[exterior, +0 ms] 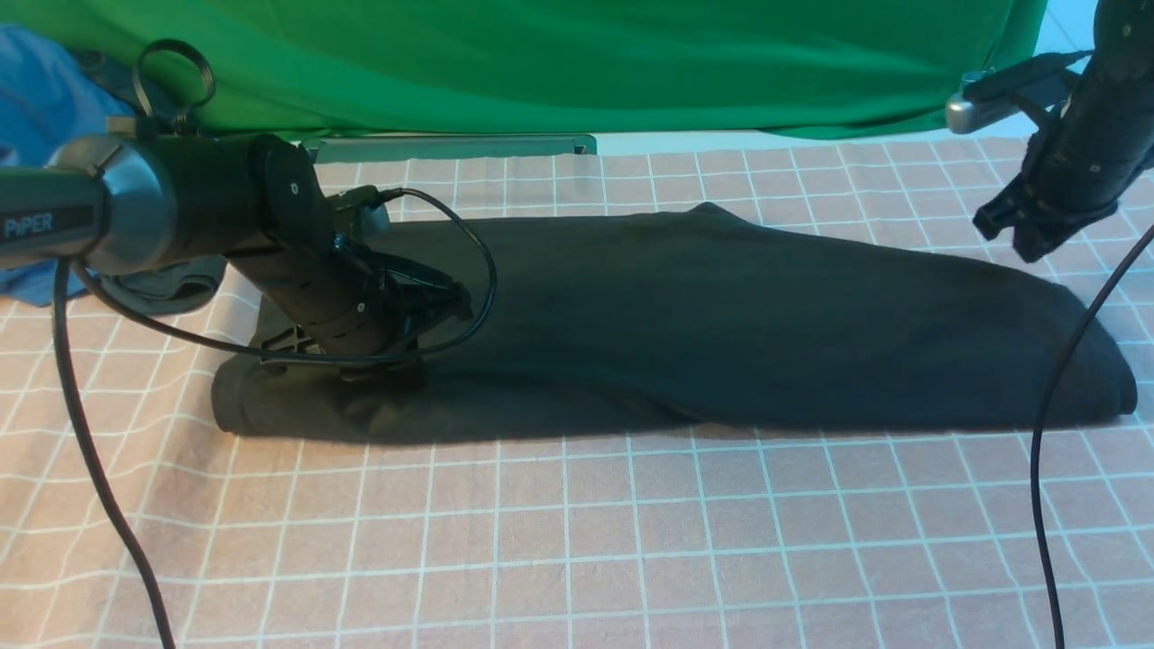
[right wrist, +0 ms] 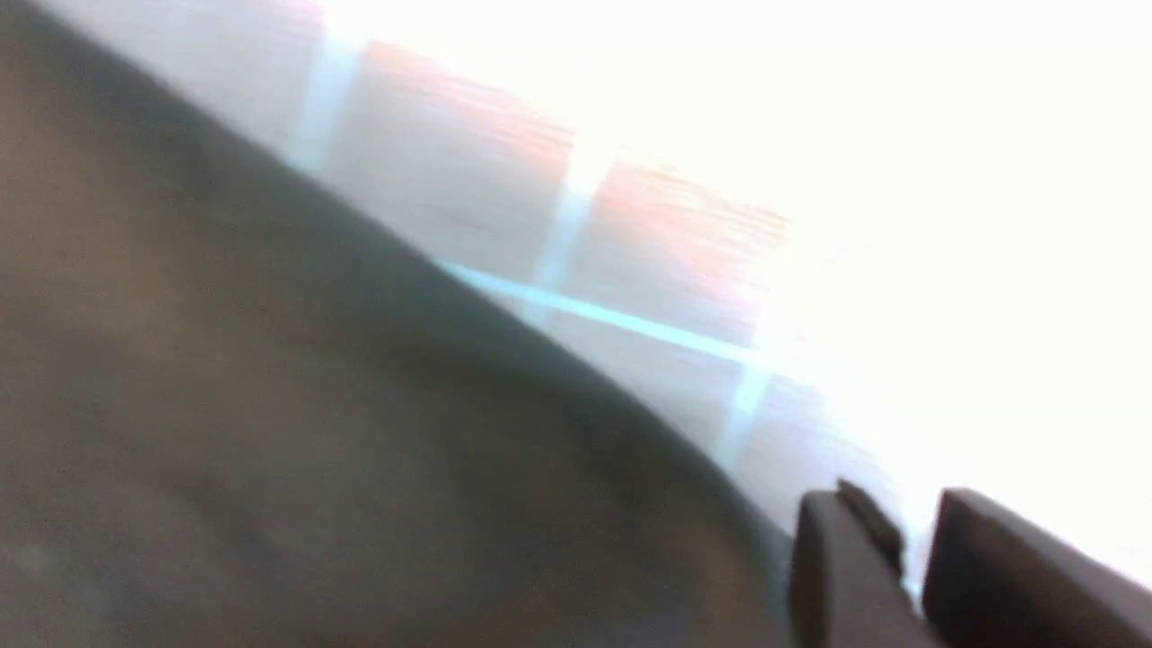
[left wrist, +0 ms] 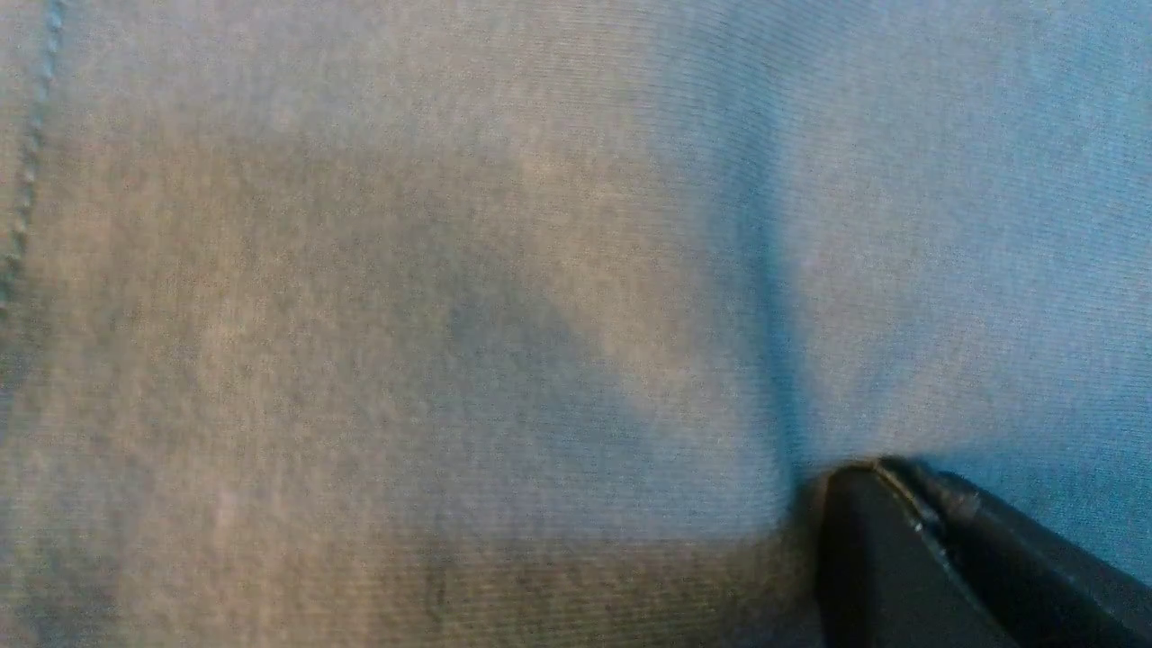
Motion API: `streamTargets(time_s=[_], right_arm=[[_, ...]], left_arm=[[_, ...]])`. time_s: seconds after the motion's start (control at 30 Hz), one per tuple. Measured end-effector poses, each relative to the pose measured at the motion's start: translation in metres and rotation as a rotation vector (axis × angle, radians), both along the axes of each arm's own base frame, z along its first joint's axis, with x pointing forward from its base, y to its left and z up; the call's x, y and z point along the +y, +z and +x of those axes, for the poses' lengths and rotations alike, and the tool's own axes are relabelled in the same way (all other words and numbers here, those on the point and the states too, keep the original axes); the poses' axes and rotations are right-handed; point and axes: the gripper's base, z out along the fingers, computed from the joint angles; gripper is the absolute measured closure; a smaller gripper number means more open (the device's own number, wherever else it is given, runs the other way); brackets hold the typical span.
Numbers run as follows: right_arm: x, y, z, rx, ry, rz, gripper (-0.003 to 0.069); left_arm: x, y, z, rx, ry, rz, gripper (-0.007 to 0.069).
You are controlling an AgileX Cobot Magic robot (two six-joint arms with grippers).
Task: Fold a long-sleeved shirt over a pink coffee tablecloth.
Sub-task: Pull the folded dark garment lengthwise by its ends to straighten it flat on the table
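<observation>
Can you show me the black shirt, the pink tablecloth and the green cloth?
black shirt point(exterior: 721, 324): front view, middle of its folded body.
pink tablecloth point(exterior: 577, 541): front view, bare squares in front of the shirt.
green cloth point(exterior: 541, 63): front view, upper middle of the backdrop.

Right wrist view is smeared and blown out to white. The pink coffee tablecloth point(right wrist: 648, 243) grid is barely readable, and the right gripper point(right wrist: 909, 517) is cropped by the frame edge. Left wrist view shows only close-up knit of the long-sleeved shirt point(left wrist: 450, 315), with the left gripper point(left wrist: 886, 472) mostly cut off. In the front view the left arm point(exterior: 180, 207) hides the shirt's left end. The blue garment point(exterior: 36, 81) and right arm point(exterior: 1091, 135) are cropped by the edges.
</observation>
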Motion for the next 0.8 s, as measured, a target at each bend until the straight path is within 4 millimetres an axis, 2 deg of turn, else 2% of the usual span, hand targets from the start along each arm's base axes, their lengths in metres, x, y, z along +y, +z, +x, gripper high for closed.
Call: streamTargets(time_s=[0.1, 0.2, 0.33, 0.4, 0.53, 0.57, 0.7, 0.73, 0.8], right_arm=[[-0.002, 0.0, -0.003, 0.029, -0.012, -0.014, 0.0389], [-0.002, 0.004, -0.009, 0.069, -0.059, -0.004, 0.0392], [0.007, 0.028, -0.023, 0.095, -0.109, 0.105, 0.0566], [0.014, 0.033, -0.029, 0.099, -0.1, 0.174, 0.0615], [0.019, 0.017, -0.035, 0.161, -0.08, 0.219, 0.0624], [0.017, 0.004, -0.037, 0.197, -0.073, 0.215, 0.0624], [-0.005, -0.026, -0.038, 0.231, -0.169, 0.185, 0.0624], [-0.007, -0.026, -0.038, 0.23, -0.175, 0.186, 0.0624], [-0.022, -0.028, -0.036, 0.202, -0.22, 0.178, 0.0624]], left_arm=[[0.0, 0.0, 0.0, 0.002, 0.001, -0.003, 0.0612], [0.0, 0.0, 0.0, 0.002, -0.001, -0.002, 0.0612], [-0.001, 0.0, 0.0, 0.006, 0.005, -0.01, 0.0612], [-0.001, 0.0, -0.001, 0.007, 0.007, -0.016, 0.0612], [-0.001, 0.0, -0.001, 0.01, 0.01, -0.02, 0.0612], [-0.002, 0.0, -0.001, 0.01, 0.011, -0.021, 0.0612], [-0.002, 0.0, -0.001, 0.015, 0.014, -0.026, 0.0612], [-0.002, 0.0, -0.001, 0.015, 0.014, -0.026, 0.0612], [-0.002, 0.0, -0.001, 0.016, 0.014, -0.026, 0.0612]])
